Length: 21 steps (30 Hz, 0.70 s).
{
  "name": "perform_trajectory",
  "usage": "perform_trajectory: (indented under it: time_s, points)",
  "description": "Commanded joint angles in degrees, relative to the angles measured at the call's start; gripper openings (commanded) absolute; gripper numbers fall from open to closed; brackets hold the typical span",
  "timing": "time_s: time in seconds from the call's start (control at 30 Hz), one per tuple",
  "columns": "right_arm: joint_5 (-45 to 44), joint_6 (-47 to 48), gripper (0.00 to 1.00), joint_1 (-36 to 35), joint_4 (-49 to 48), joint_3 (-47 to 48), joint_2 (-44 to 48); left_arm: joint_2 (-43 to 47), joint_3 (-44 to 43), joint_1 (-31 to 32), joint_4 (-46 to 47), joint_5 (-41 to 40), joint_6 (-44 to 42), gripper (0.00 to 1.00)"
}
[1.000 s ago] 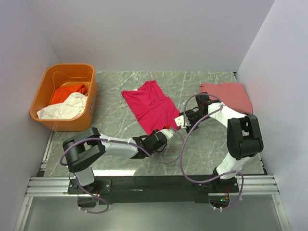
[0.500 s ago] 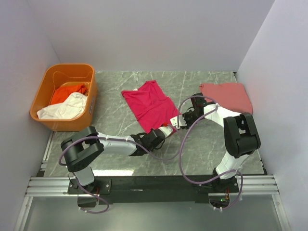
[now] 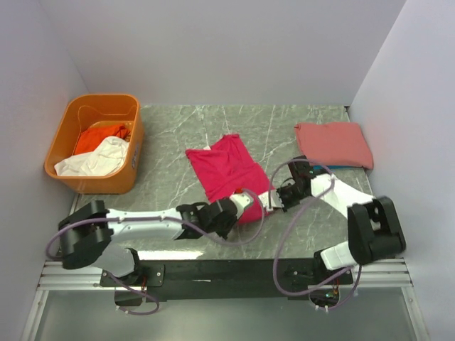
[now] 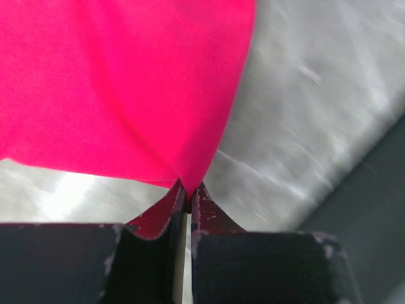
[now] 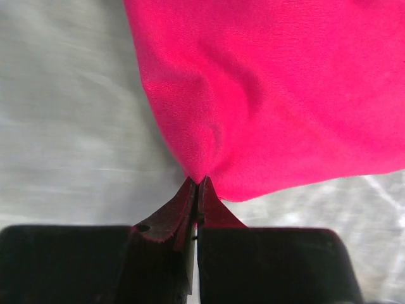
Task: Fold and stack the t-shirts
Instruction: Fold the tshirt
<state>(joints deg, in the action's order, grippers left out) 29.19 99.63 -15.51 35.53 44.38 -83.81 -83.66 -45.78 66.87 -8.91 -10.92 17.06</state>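
The crimson-pink t-shirt (image 3: 226, 167) lies spread on the marble table, and both grippers pinch its near edge. My left gripper (image 3: 240, 204) is shut on the near left corner, where the cloth (image 4: 120, 82) gathers to a point between the closed tips (image 4: 188, 189). On the near right corner my right gripper (image 3: 273, 199) is shut too, with the fabric (image 5: 278, 88) puckering at its tips (image 5: 199, 182). A folded salmon-pink t-shirt (image 3: 334, 144) rests at the back right, with a blue sliver (image 3: 343, 168) under its near edge. An orange t-shirt (image 3: 98, 136) and a white one (image 3: 96, 158) lie in the tub.
The orange plastic tub (image 3: 62, 128) stands at the back left against the wall. White walls close in the table on three sides. A black rail (image 3: 227, 270) runs along the near edge behind the arm bases.
Both grippers closed on the crimson shirt's near corners and drew back toward the near edge. The shirt slid with them and its near part now lifts off the table.
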Motion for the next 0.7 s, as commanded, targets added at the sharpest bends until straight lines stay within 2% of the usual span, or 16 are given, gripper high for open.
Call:
perform_trajectory:
  time_s: [0.0,0.13,0.3,0.47,0.67]
  points:
    - [4.11,-1.63,0.0,0.21,10.86,-4.03,8.29,4.37,4.64,5.19,-0.42,6.69,10.44,0.03]
    - [7.19,-1.46,0.0,0.13,19.99,-9.03,18.58,6.22,9.03,9.94,1.35,7.66,15.63,0.02]
    - [7.81,-4.79,0.0,0.04,23.01,-10.28,25.79,8.24,11.24,11.35,1.44,7.5,18.18,0.01]
    - [8.86,-9.1,0.0,0.04,21.6,-6.24,24.05,13.43,11.06,10.92,-1.02,3.63,18.1,0.0]
    - [9.31,-10.42,0.0,-0.14,19.93,-2.02,17.37,17.56,12.56,9.16,-0.85,3.18,18.1,0.0]
